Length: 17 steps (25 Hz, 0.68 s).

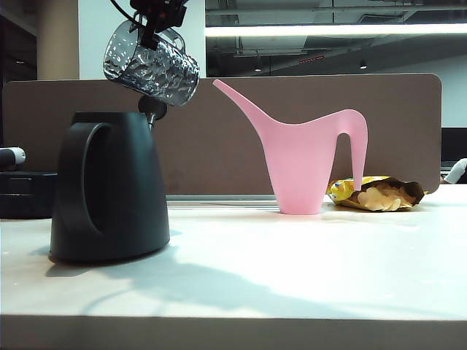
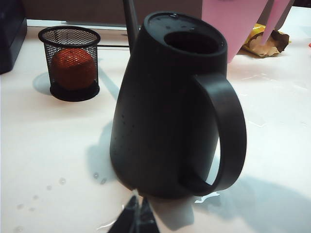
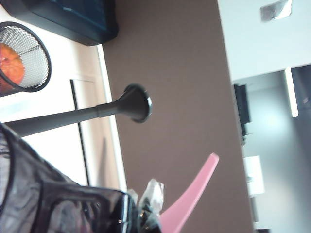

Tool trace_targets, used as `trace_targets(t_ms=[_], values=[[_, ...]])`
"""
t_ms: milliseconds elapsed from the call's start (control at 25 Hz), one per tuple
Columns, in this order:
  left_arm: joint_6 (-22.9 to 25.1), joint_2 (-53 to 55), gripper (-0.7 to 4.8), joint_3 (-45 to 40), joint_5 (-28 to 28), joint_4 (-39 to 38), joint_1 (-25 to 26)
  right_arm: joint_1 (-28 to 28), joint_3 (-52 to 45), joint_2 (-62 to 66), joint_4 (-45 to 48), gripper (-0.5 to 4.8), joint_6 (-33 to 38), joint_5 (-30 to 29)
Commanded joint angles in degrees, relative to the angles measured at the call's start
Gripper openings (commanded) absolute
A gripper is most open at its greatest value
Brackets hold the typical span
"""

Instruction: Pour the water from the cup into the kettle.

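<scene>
The black kettle (image 1: 109, 189) stands on the left of the table, its big loop handle facing the camera. In the left wrist view the kettle (image 2: 165, 111) fills the middle, with its round top opening (image 2: 192, 42) uncovered. The dimpled translucent cup (image 1: 152, 69) hangs tilted just above the kettle's top, near the round knob (image 1: 153, 109). My right gripper (image 1: 157, 18) holds the cup from above and is shut on it; the cup (image 3: 48, 204) and the right gripper (image 3: 141, 213) also show in the right wrist view. My left gripper (image 2: 137, 218) sits low in front of the kettle's base, fingers together, holding nothing.
A pink long-spouted watering can (image 1: 306, 160) stands right of the kettle, with an opened bag of chips (image 1: 376, 193) behind it. A black mesh cup holding an orange ball (image 2: 73, 63) stands beyond the kettle. Water drops (image 2: 58, 182) lie on the table. A brown partition (image 1: 408, 131) backs the table.
</scene>
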Motion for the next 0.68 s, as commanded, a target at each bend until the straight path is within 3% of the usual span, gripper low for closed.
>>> trace_targets(t_ms=[40, 681], values=[[0.2, 0.1, -0.05, 0.0, 0.0, 1.1, 0.0, 1.3, 0.3, 0.8, 3.0, -0.05, -5.3, 0.1], [0.2, 0.1, -0.05, 0.0, 0.0, 1.1, 0.0, 2.1, 0.3, 2.8, 4.3, -0.05, -13.7, 2.2]])
